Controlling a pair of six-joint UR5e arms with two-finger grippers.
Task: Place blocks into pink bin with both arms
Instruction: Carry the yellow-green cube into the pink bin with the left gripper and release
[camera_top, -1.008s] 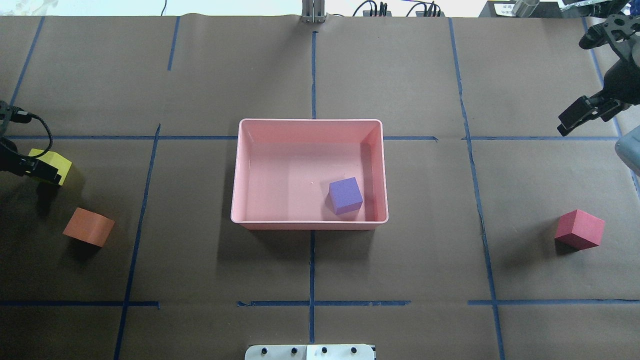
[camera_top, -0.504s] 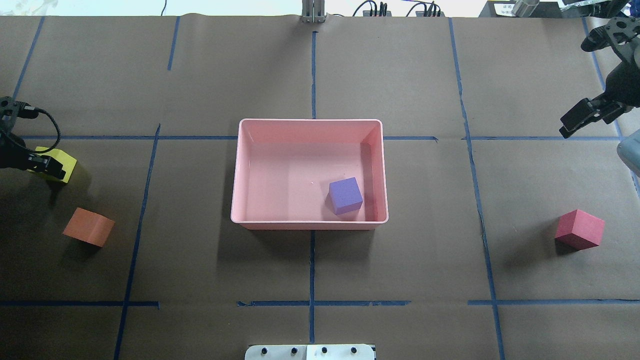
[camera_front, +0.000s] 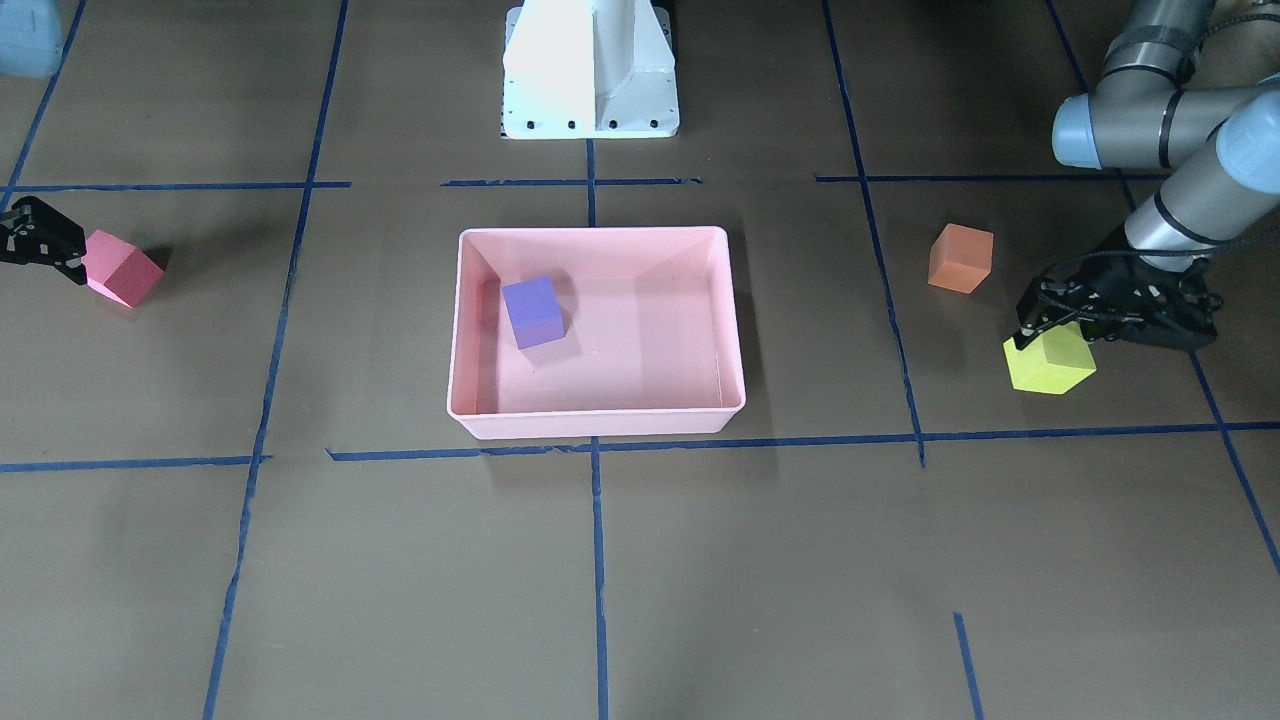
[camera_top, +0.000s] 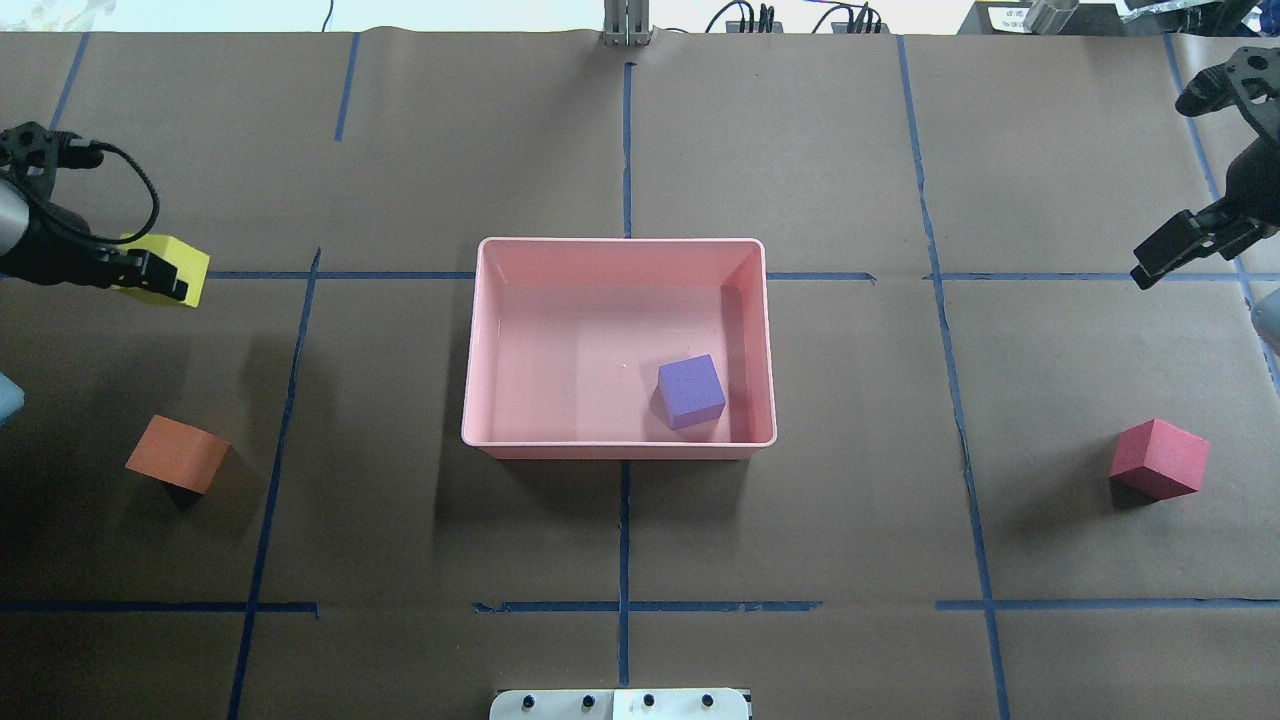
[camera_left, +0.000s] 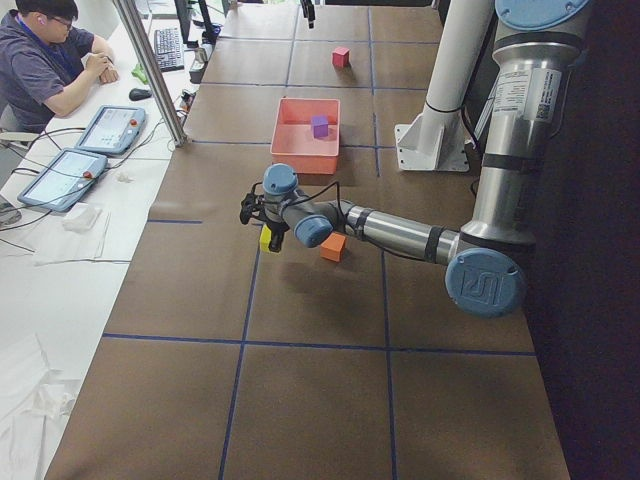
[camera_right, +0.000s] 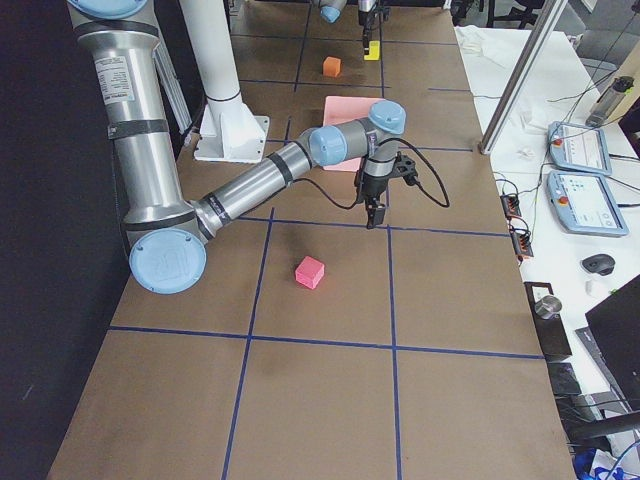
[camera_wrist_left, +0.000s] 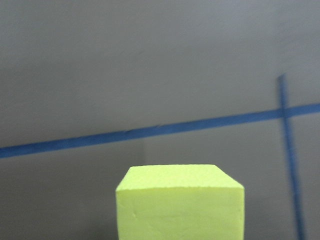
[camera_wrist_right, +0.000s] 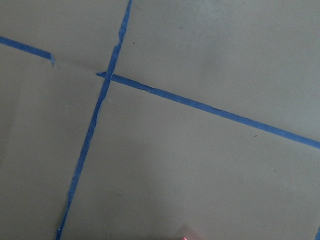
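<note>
The left gripper (camera_top: 158, 277) pinches the yellow-green cube (camera_top: 185, 260), apparently held aloft, while the pink bin (camera_top: 620, 241) lies near three o'clock from it in the overhead view, its long axis running nine-to-three.

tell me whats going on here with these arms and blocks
The left hand holds the yellow-green block above the table, off to the left of the pink bin. The purple block already lies inside the bin. The orange block and the red-pink block sit on the table, untouched. The right hand hangs empty over the table, clear of the red-pink block.
</note>
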